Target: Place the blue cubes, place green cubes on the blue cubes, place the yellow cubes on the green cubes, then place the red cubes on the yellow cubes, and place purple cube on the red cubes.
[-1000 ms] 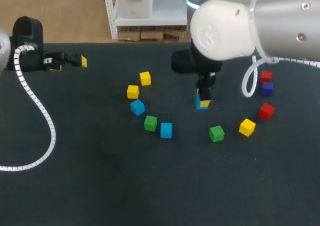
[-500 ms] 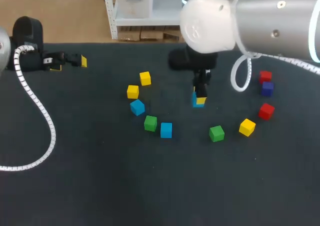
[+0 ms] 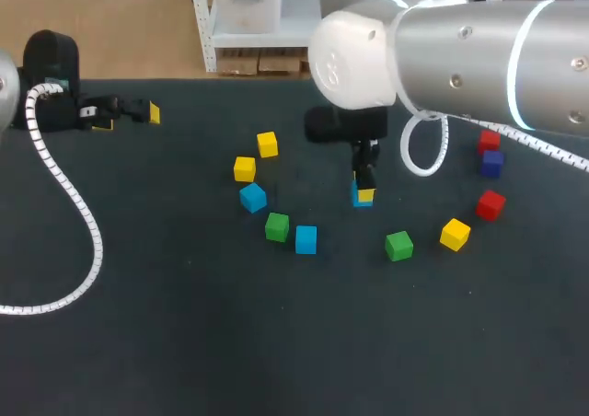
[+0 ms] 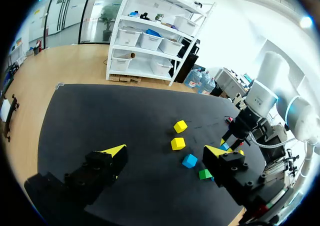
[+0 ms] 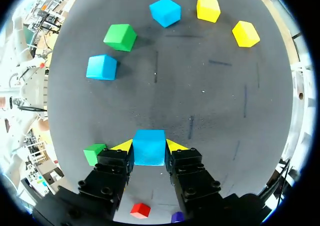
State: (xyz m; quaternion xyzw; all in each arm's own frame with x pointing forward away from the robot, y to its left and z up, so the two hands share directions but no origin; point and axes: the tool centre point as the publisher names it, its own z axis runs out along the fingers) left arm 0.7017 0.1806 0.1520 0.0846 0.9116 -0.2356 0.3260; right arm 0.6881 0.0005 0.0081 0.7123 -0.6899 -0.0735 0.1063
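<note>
Dark matting covers the table [image 3: 184, 342], and the loose cubes lie scattered on it.

The right gripper [image 5: 149, 146] is clamped on a blue cube [image 5: 149, 148]. Its yellow-tipped fingers [image 5: 124, 146] press on two opposite flat faces, with the cube squarely between them and its top face turned up toward the wrist. From the head view the cube sits directly under the gripper, at or just above the mat; whether it touches the surface I cannot tell.

I judge the cube to be light, rigid and smooth-sided (probably plastic or painted wood). It should not deform, but it could twist or slide if pinched near an edge. The present hold, centred on parallel faces, looks like the right one, and it leaves the top face free for a green cube later.

Ahead of the right gripper, well apart from it, lie two more blue cubes [image 5: 165, 11] [image 5: 102, 67], a green cube [image 5: 120, 37] and two yellow cubes [image 5: 208, 8] [image 5: 246, 33]. Another green cube [image 5: 93, 153] lies just beside one finger. A red cube [image 5: 140, 210] and the purple cube [image 5: 176, 217] lie well to the right of the gripper in the head view.

The left gripper [image 4: 166, 151] hangs over the table's far left side with its fingers spread wide and nothing between them.
</note>
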